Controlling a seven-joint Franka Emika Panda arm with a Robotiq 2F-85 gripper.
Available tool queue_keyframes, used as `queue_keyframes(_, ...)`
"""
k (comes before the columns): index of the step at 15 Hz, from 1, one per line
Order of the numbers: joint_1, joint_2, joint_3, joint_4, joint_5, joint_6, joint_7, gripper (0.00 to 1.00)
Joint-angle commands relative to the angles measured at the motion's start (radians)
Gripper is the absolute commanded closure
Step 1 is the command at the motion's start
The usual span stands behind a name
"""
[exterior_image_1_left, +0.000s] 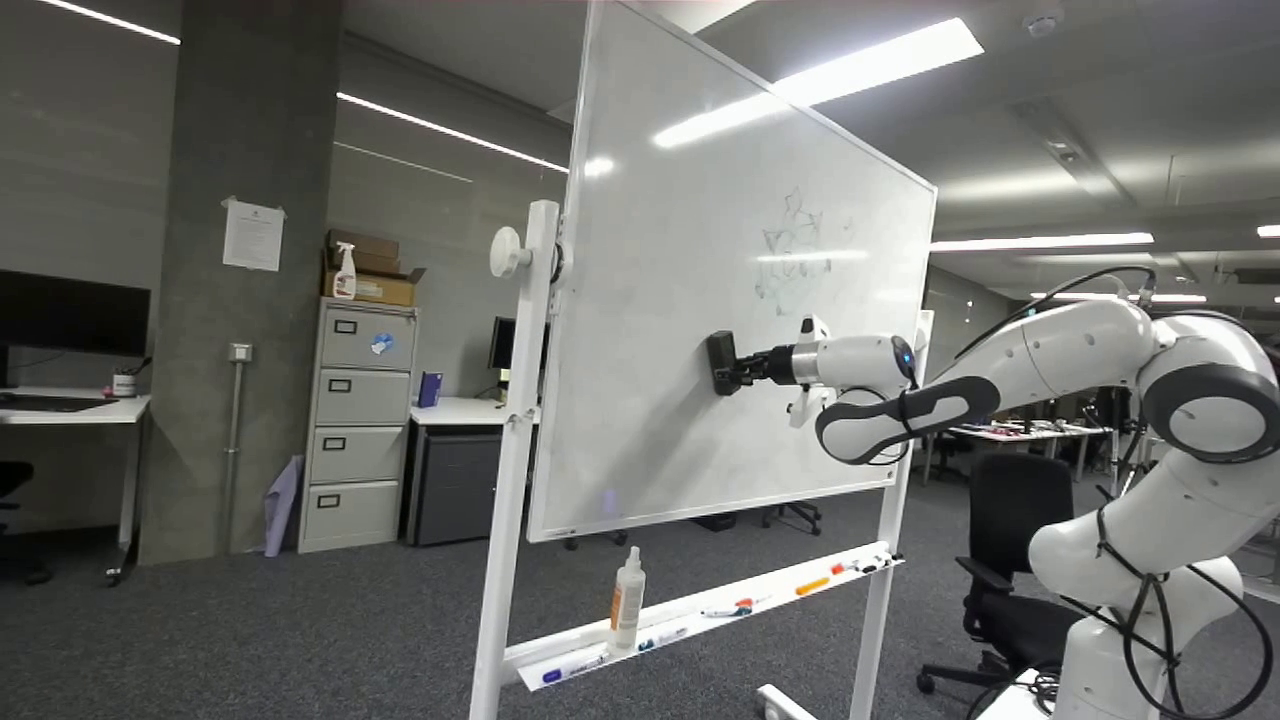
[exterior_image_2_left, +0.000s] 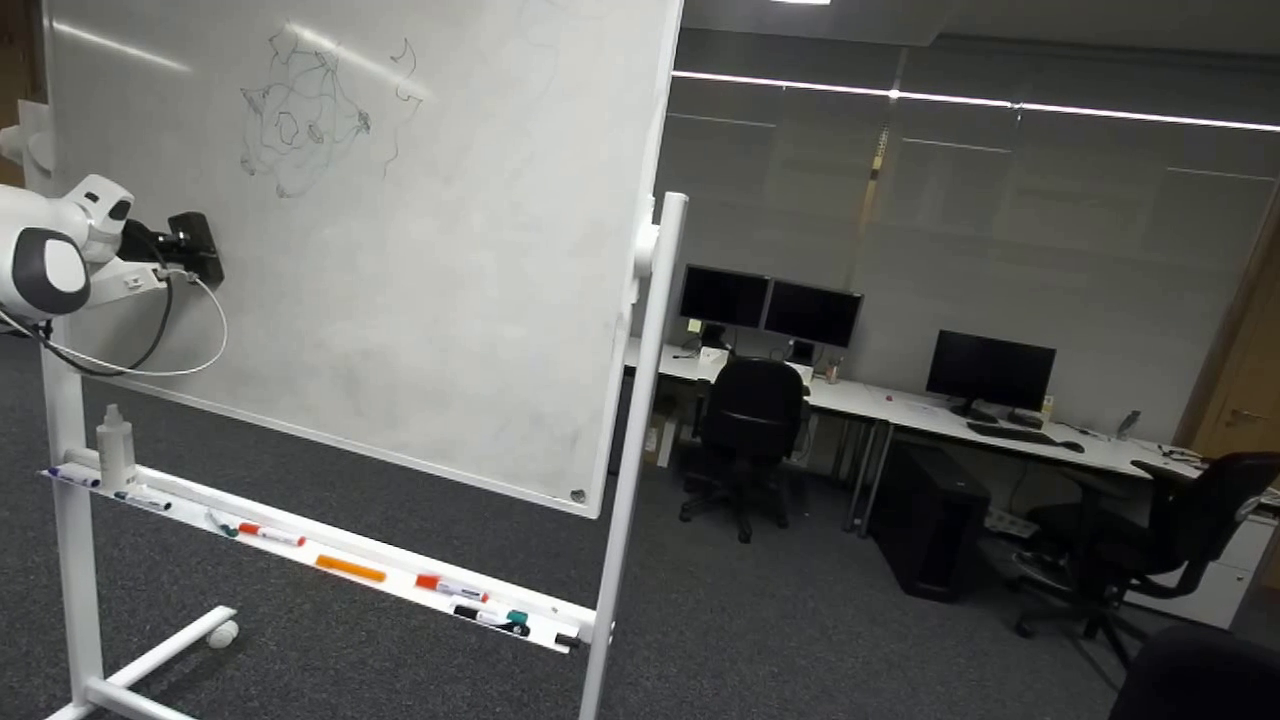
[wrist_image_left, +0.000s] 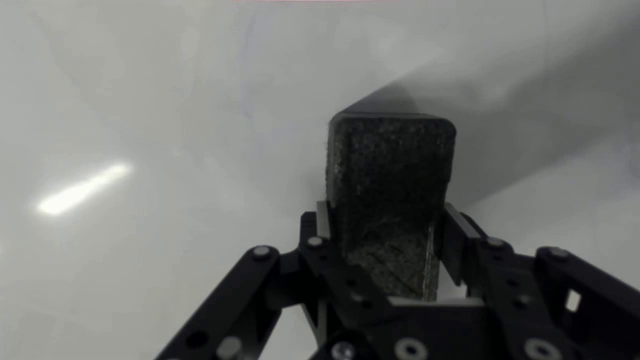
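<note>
My gripper (exterior_image_1_left: 742, 372) is shut on a black block-shaped board eraser (exterior_image_1_left: 721, 363). In the wrist view, the two fingers (wrist_image_left: 385, 215) press on the long sides of the eraser (wrist_image_left: 392, 165). The eraser is upright, against or very close to the whiteboard (exterior_image_1_left: 640, 330); I cannot tell whether it touches. In an exterior view the eraser (exterior_image_2_left: 198, 247) is at the left part of the whiteboard (exterior_image_2_left: 450, 250). Thin dark marker drawings (exterior_image_2_left: 305, 115) show on the board, above the gripper's height. They also show faintly in an exterior view (exterior_image_1_left: 795, 250).
A white tray (exterior_image_1_left: 715, 598) below the board bears several markers, an orange stick (exterior_image_1_left: 812, 587) and a clear spray bottle (exterior_image_1_left: 627, 600). White frame posts (exterior_image_1_left: 515, 450) flank the board. A black office chair (exterior_image_1_left: 1020, 540) stands near the arm's base. Cables hang from the wrist.
</note>
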Motion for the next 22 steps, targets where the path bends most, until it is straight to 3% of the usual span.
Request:
queue_keyframes(1,-0.001,0.087,-0.072,0.054,-0.044,0.003,-0.032,0.7)
queue_keyframes(9,0.09,0.082,-0.249,0.074,-0.027,0.009,-0.02,0.7)
queue_keyframes(16,0.199,0.069,-0.482,0.102,-0.018,0.009,-0.002,0.7)
queue_keyframes(22,0.236,0.084,-0.629,0.118,-0.008,0.01,0.013,0.7)
